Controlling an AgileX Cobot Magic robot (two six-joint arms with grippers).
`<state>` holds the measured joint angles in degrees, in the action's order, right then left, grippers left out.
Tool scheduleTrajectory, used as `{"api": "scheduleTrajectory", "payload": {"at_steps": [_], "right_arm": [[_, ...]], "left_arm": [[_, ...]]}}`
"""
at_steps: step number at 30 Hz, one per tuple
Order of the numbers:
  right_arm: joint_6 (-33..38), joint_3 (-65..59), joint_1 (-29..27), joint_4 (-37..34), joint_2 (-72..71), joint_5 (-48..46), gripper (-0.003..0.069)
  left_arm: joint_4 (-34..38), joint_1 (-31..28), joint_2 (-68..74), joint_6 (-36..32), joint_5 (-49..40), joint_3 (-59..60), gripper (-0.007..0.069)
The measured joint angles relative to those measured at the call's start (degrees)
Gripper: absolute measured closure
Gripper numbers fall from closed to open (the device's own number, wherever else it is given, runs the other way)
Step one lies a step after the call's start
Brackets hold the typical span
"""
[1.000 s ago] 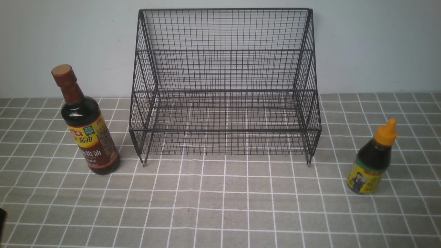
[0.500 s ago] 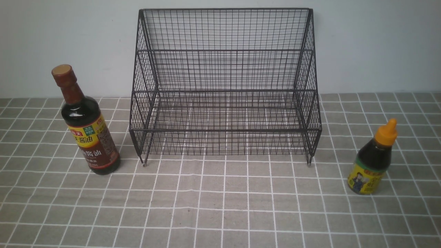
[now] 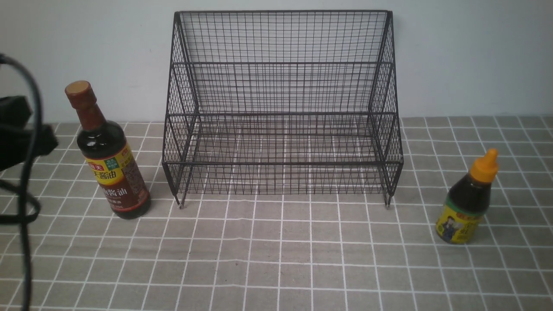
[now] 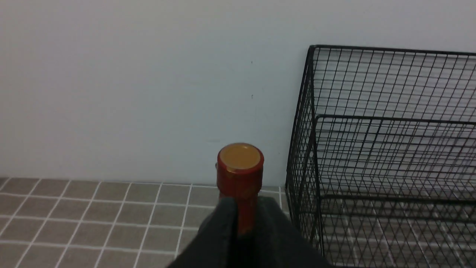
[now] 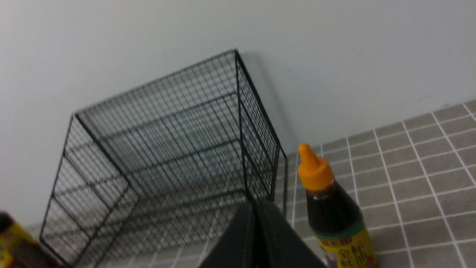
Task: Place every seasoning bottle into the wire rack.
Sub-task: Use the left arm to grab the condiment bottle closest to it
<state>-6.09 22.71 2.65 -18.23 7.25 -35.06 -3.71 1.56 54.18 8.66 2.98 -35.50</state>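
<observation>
The tall bottle (image 3: 108, 164), with brown cap and yellow-red label, stands upright on the cloth left of the wire rack (image 3: 281, 108). The short bottle (image 3: 468, 203), with orange nozzle cap, stands upright right of the rack. Both rack tiers are bare. My left arm (image 3: 21, 138) is at the far left, apart from the tall bottle. In the left wrist view my left gripper (image 4: 246, 223) is narrowly open and empty; the bottle's cap (image 4: 240, 163) shows beyond it. My right gripper (image 5: 254, 212) is shut and empty, well short of the short bottle (image 5: 334, 216). It is outside the front view.
A grey checked cloth (image 3: 281, 259) covers the table. A pale wall (image 3: 475, 56) rises right behind the rack. A black cable (image 3: 26, 207) loops down from my left arm at the left edge.
My left arm and its cable have come into the front view from the left edge, toward the tall bottle. Bottles and rack have not moved.
</observation>
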Motion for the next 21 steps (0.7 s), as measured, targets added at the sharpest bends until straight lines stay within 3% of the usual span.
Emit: {"api": "scheduleTrajectory", "payload": {"at_steps": [5,8,10,11,14,21], "right_arm": [[7.06,8.76,0.00,0.27,8.69,-10.30,0.0670],[8.11,9.96,0.00,0.27,11.24,-11.41,0.0670],[8.24,10.02,0.00,0.27,11.78,-11.67,0.0670],[8.29,10.09,0.00,0.27,12.32,-12.07,0.0670],[8.53,10.09,0.00,0.27,12.42,-12.44,0.0670],[9.28,10.09,0.00,0.27,12.48,-12.50,0.0670]], "left_arm": [[-0.16,0.00,7.51,0.00,10.37,-0.05,0.0368],[-0.73,0.00,11.49,0.00,15.84,-0.05,0.0243],[-1.30,0.00,13.27,0.00,17.67,-0.05,0.0203],[-2.25,0.00,15.99,0.00,20.99,-0.05,0.0137],[-2.95,0.00,20.37,-0.40,25.86,-0.06,0.0062],[0.94,0.00,28.67,-4.04,33.10,-0.17,0.0032]]}}
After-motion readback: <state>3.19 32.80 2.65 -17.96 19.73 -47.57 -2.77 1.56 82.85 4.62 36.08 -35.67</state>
